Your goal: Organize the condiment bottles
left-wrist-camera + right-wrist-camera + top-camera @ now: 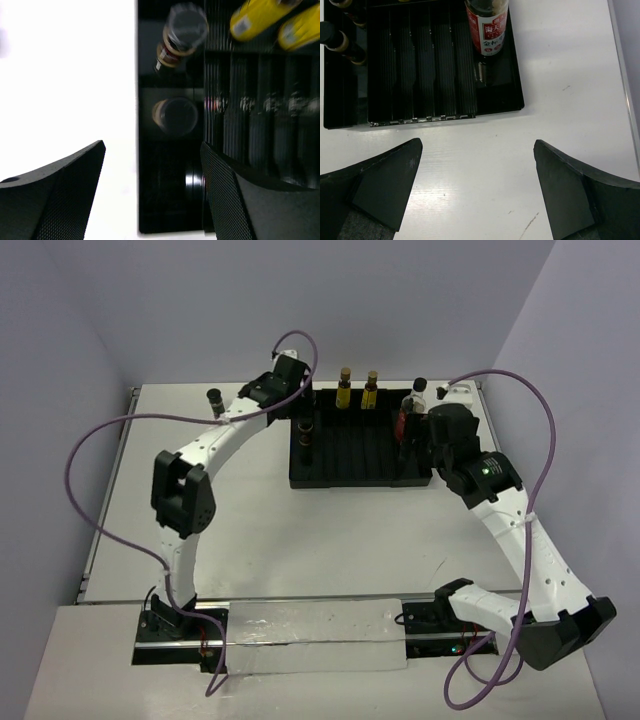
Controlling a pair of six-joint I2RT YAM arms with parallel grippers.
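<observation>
— Counting what already stands in the tray (360, 455), how far along is the job?

— Most of the way, I'd judge. Two dark bottles (175, 116) stand in the tray's left channel. Two yellow bottles (344, 390) are along its far edge, and a red-labelled bottle (486, 25) is toward its right side.

— And the pale neck?

— The pale neck is part of the red-labelled bottle. That bottle is inside the rim.

— Is anything plainly left out?

— Yes, a stray dark bottle (214, 400) stands alone on the counter (300, 540), well to the left of the tray. Bringing it in looks like the main step remaining.

— What about the arms?

— The left jaws hang over the tray's left edge, spread wide and gripping nothing, with the two dark bottles ahead of them untouched. The right jaws are also wide apart and bare. They sit near the tray's right side, and the red-labelled bottle is beyond them, not between them.

— So which arm goes for the stray?

— The left, I'd guess, since it is on that side of the tray.
</observation>
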